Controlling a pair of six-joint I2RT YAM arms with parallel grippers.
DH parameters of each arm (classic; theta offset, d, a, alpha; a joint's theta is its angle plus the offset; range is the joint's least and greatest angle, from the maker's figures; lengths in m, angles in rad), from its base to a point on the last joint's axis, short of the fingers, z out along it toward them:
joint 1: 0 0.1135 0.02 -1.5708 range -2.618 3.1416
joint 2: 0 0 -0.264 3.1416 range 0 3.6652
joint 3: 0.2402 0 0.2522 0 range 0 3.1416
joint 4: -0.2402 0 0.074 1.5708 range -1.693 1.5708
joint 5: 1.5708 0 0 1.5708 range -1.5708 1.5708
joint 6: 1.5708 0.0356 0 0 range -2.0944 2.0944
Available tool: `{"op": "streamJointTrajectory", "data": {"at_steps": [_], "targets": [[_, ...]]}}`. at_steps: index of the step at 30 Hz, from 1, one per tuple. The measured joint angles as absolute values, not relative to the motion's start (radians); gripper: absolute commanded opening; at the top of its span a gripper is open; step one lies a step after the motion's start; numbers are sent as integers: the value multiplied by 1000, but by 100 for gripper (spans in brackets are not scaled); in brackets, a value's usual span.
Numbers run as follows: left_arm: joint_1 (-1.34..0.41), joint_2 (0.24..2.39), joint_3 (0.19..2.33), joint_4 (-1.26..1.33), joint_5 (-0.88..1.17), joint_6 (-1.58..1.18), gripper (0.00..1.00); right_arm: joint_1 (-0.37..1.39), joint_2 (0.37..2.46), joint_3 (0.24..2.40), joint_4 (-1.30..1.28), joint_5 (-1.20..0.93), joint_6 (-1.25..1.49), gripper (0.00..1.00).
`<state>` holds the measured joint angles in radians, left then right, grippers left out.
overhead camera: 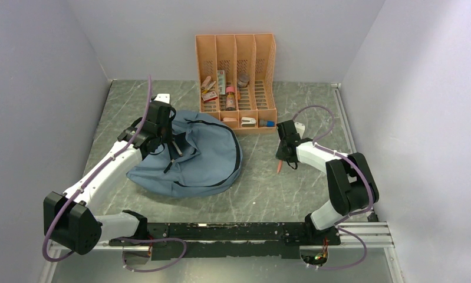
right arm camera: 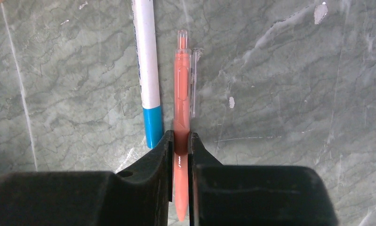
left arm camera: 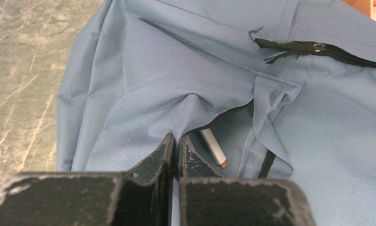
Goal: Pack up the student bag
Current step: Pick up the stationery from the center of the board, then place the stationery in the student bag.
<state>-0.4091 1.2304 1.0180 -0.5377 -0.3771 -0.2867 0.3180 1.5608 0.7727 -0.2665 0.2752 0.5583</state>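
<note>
The right gripper (right arm camera: pixel 180 142) is clamping the orange pen (right arm camera: pixel 182 84) right of centre; the left gripper (left arm camera: pixel 174 143) is pinching the student bag (overhead camera: pixel 206 165), centre-left, by its opening. Aiming the pen tip-first there seems best.

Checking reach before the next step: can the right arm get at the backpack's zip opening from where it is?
Probably yes: only bare table separates the right pincer, shut on an orange pen, from the backpack, and the left pincer pinches fabric beside the zip opening, which gapes.
</note>
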Motion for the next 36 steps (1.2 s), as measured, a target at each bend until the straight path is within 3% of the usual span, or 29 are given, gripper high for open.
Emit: {"op": "streamJointTrajectory", "data": {"at_steps": [11, 17, 28, 36], "targets": [[-409, 1230, 1018, -537, -377, -287, 5, 318, 1411, 787, -317, 265, 516, 0], [-409, 1230, 1018, -538, -377, -287, 5, 327, 1253, 815, -212, 75, 510, 0], [-409, 1230, 1018, -538, -377, -287, 5, 614, 1507, 997, -1, -295, 576, 0], [-409, 1230, 1018, -538, -377, -287, 5, 715, 1711, 1157, 123, -449, 679, 0]]}}
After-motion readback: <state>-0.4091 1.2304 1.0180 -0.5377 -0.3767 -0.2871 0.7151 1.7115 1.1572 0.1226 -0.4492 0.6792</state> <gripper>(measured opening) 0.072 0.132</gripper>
